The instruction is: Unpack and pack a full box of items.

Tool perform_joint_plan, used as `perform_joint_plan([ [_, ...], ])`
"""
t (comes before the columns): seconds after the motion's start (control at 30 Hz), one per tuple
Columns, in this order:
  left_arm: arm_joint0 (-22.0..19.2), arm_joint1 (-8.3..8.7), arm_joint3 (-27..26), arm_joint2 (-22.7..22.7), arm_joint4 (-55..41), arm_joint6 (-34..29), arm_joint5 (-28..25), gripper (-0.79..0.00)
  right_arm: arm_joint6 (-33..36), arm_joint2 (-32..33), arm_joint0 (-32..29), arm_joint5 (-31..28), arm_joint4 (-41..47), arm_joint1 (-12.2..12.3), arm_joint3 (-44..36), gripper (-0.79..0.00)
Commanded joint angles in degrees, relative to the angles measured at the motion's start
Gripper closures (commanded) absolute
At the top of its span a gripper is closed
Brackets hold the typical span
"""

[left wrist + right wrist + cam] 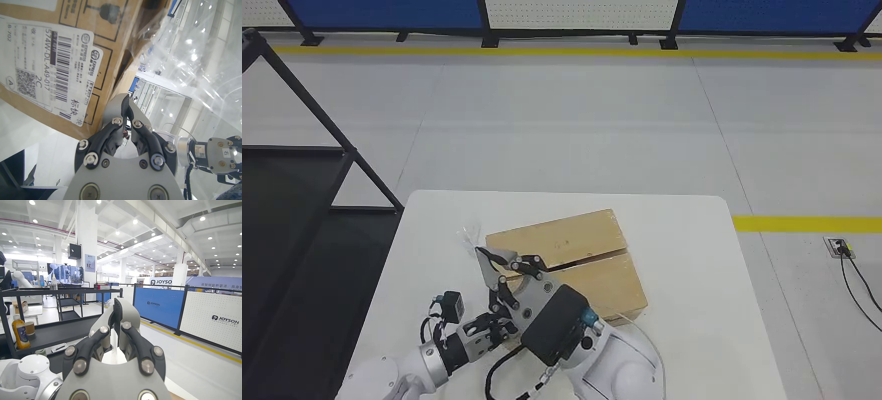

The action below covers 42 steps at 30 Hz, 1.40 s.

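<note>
Left gripper (pixel 494 322) is seen from above low at the near-left corner of the cardboard box (pixel 572 262), beside its side wall. It is partly covered by the right gripper (pixel 500 265), which is held over that same corner. The box is closed, its two top flaps meeting in a seam, and it is set on the white table (pixel 692 300). A crumpled piece of clear plastic film (pixel 467 237) is held in the right gripper's tips just beside the box's left corner.

In the left wrist view, the left gripper (pixel 125 103) is shown with its black pads (pixel 123 109) pressed together at the tips, with nothing seen between them. It is held just beside the box (pixel 122 24) wall that bears a white shipping label (pixel 47 66); contact with that wall cannot be told. The film (pixel 189 56) is seen spreading out from the box's edge.

In the right wrist view, the right gripper (pixel 116 311) is closed on the film. It is pointed away from the box toward black shelving (pixel 56 330), on which an orange drink bottle (pixel 19 332) and a paper cup (pixel 30 327) are stood.
</note>
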Motion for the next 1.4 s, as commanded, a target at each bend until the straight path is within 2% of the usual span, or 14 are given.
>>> perform_joint_plan([
  [0.0, 0.3, 0.05, -0.5, -0.2, -0.4, 0.1, -0.4, 0.000, 0.0, 0.1, -0.2, 0.1, 0.1, 0.1, 0.1, 0.000],
  [0.53, 5.8, 0.52, -7.4, -3.3, -2.8, 0.0, -7.7, 0.000, -2.1, 0.8, -0.5, 0.9, 0.9, 0.3, 0.5, 0.000],
  [0.93, 8.0, 0.48, -6.3, -9.6, -13.6, 0.9, -13.6, 0.000, -0.7, 2.2, -1.5, 2.8, 3.4, 0.5, 1.2, 0.000],
  [1.13, 7.6, 0.42, -5.6, -11.9, -19.0, 2.2, -13.1, 0.000, 0.1, 3.6, -3.3, 3.2, 5.1, 0.8, 0.5, 0.000],
  [1.37, 5.7, 0.39, -4.5, -11.9, -19.0, 6.9, -10.4, 0.000, 0.8, 5.0, -4.3, 3.5, 7.2, 1.1, 0.5, 0.000],
])
